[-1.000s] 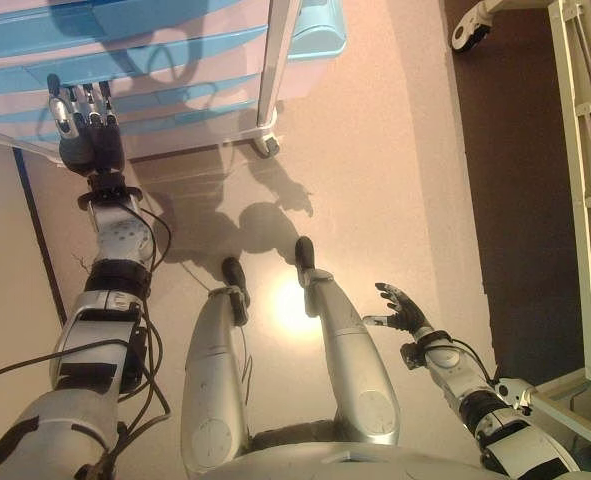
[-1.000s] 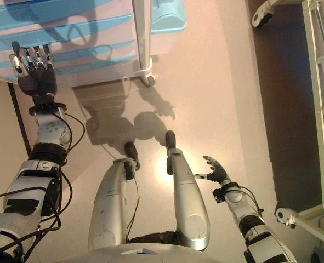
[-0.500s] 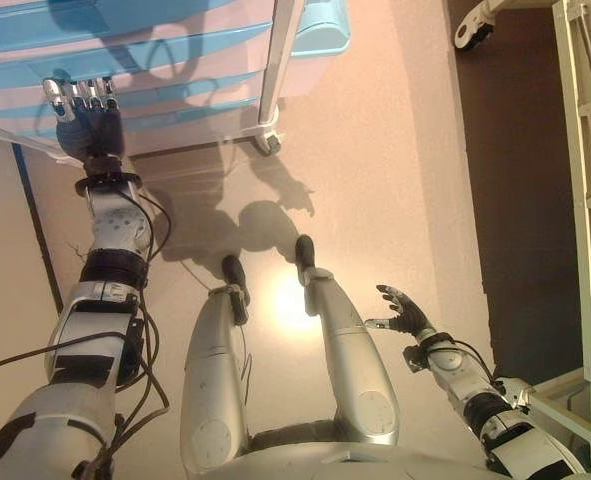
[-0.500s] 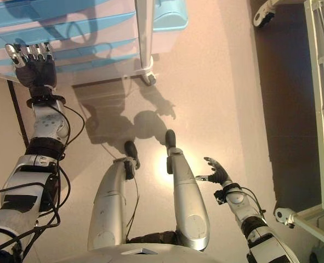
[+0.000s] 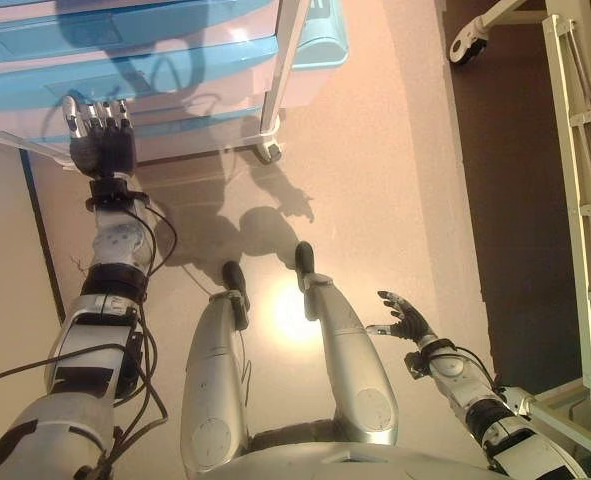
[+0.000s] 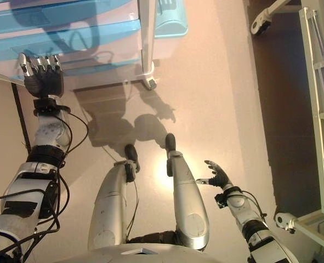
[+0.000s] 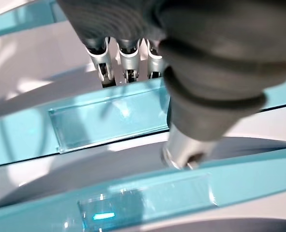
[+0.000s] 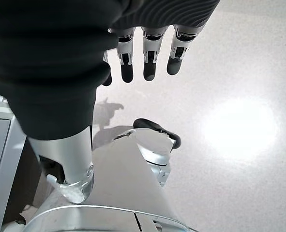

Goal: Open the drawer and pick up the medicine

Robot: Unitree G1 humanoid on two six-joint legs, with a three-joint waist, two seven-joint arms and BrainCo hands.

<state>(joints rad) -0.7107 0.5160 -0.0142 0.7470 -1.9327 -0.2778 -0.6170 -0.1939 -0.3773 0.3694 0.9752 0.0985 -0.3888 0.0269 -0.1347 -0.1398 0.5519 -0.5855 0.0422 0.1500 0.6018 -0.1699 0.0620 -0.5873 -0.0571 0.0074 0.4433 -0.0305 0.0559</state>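
A cabinet of pale drawers with translucent blue fronts stands at the far left, all drawers closed. My left hand is raised against the lower drawer fronts with its fingers partly curled. In the left wrist view its fingertips rest just above a blue rectangular handle plate; a second blue front lies beside the thumb. No medicine shows in any view. My right hand hangs low on the right, fingers straight and empty above the floor.
The cabinet's white frame leg ends in a caster beside the drawers. A white metal frame runs along the right edge, with a wheel at the far right. A dark floor strip lies between them.
The camera has shifted, so the cabinet sits lower in view. My left hand stays at the drawer fronts, its fingers more curled than half a second ago. The right hand has barely moved.
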